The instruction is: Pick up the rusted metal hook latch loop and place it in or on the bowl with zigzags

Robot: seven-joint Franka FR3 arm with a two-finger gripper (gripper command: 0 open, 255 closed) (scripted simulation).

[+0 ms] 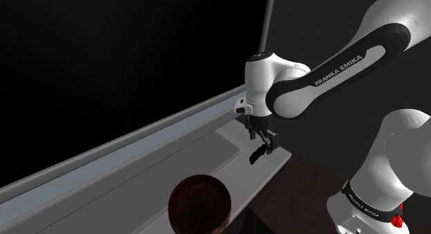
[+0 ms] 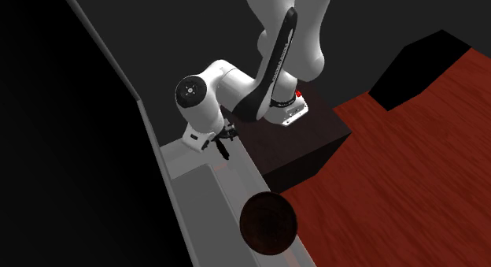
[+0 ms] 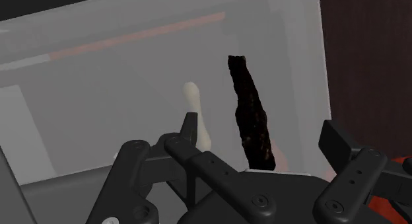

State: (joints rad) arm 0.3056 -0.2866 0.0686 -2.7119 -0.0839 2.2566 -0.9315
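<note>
I am watching the all-black two-finger gripper (image 1: 261,139) hanging low at centre-right of the shoulder view, on the white arm (image 1: 324,74) that is reaching in from the right edge. Its fingers are standing apart, released. In the wrist view the gripper (image 3: 260,131) is straddling the dark rust-brown elongated metal latch (image 3: 249,113), and neither finger is touching the part of the latch I can see. In the shoulder view the latch (image 1: 257,155) is showing as a small dark slanted sliver just under the fingertips, over the pale grey recessed counter (image 1: 138,184). I cannot tell whether it is resting on that surface. A pale cream rounded stick-like piece (image 3: 193,100) is lying just beside one finger, on the side toward the latch. The dark brown round bowl (image 1: 200,203) is sitting at bottom centre of the shoulder view, well apart from the latch, and its pattern is too dark to make out. In the second exterior view the gripper (image 2: 226,141) is hanging left of centre over the counter (image 2: 204,187), with the dark box stand (image 2: 299,143) just to its right. The bowl (image 2: 268,222) is sitting at lower centre by the counter's right edge, and a red-brown wood-grain floor (image 2: 409,147) is filling the right side. A black area (image 1: 103,60) is covering the shoulder view's upper left.
</note>
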